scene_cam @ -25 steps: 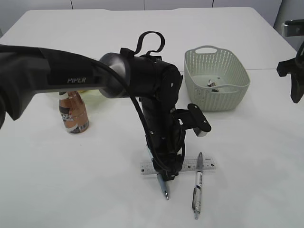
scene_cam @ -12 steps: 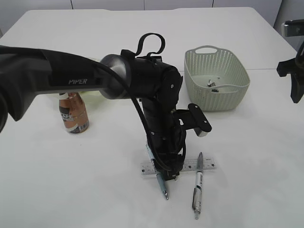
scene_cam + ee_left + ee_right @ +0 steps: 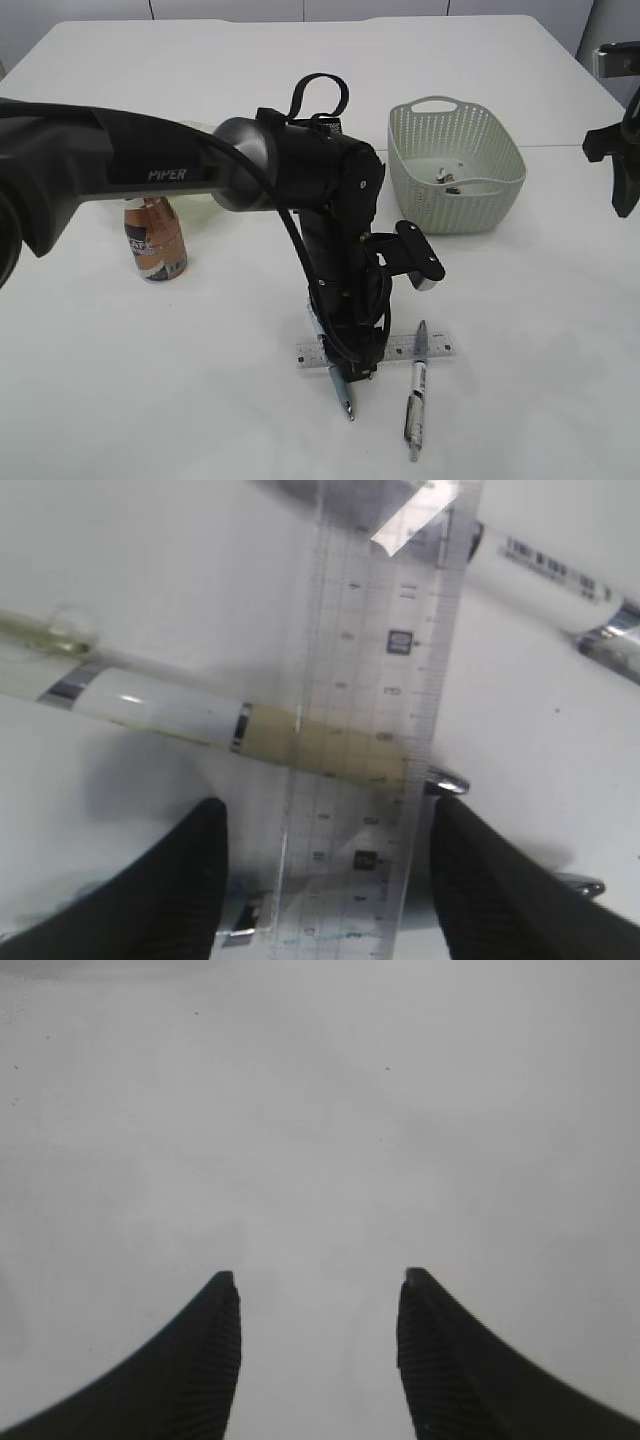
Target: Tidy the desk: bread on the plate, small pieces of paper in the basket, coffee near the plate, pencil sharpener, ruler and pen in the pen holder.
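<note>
Ruler (image 3: 375, 351): clear plastic with black scale marks, flat on the white desk (image 3: 200, 400) near the front edge; lies across three pens; the tan grip of one shows through the plastic in the left wrist view (image 3: 370, 680).
Tan-grip pen under ruler (image 3: 340, 385): white barrel, silver tip pointing toward the camera in the exterior view; mostly masked there by the arm.
Second pen (image 3: 416, 400): white and silver, just right of the first; its top end crosses the ruler's right end.
Left gripper (image 3: 358, 372): pointing straight down over the ruler. In the wrist view the two dark fingers (image 3: 180, 880) stand apart, one on each long side of the ruler, not pressing it. Whether the tips touch the desk is hard to judge.
Right gripper (image 3: 318, 1350): fingers spread with nothing between them, over bare white surface; seen at the far right edge of the exterior view (image 3: 620, 175), well away from everything.
Basket (image 3: 455, 165): pale green woven-look tub, right of centre at the back; small crumpled paper pieces (image 3: 447, 177) inside on its floor.
Coffee (image 3: 155, 240): small brown bottle with dark label, upright at left, partly behind the arm.
Plate (image 3: 205, 197): only a pale green sliver shows behind the arm, next to the bottle.
</note>
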Motion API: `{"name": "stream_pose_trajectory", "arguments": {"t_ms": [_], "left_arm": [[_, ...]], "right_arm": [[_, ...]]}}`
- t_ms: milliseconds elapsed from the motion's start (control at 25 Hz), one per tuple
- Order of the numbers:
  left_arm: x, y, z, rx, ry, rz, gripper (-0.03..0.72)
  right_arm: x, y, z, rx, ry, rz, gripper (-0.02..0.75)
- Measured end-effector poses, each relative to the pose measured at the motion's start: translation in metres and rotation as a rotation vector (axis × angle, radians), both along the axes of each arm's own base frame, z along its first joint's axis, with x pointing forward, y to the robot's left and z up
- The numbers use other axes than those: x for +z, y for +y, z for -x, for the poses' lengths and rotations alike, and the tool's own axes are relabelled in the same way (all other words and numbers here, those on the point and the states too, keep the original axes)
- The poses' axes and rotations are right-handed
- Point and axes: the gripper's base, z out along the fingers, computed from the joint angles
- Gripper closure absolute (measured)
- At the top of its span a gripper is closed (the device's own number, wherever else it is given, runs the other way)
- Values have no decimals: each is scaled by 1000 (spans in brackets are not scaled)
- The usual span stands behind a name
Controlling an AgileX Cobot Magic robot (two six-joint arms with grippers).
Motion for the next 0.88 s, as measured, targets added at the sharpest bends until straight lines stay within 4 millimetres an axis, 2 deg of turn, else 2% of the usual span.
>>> {"name": "stream_pose_trajectory", "arguments": {"t_ms": [120,280,320,520,880], "left_arm": [[0,0,0,0,0,0,267],[0,0,0,0,1,-1,423],[0,-8,9,-26,1,-1,433],[1,-1,1,0,6,1,437],[0,2,2,5,33,-14,437]], "right_arm": [[0,0,0,1,0,3,336],[0,-1,0,2,0,9,336],[0,-1,0,2,0,9,336],[0,-1,0,2,0,10,336],[0,-1,0,3,0,13,336]]}}
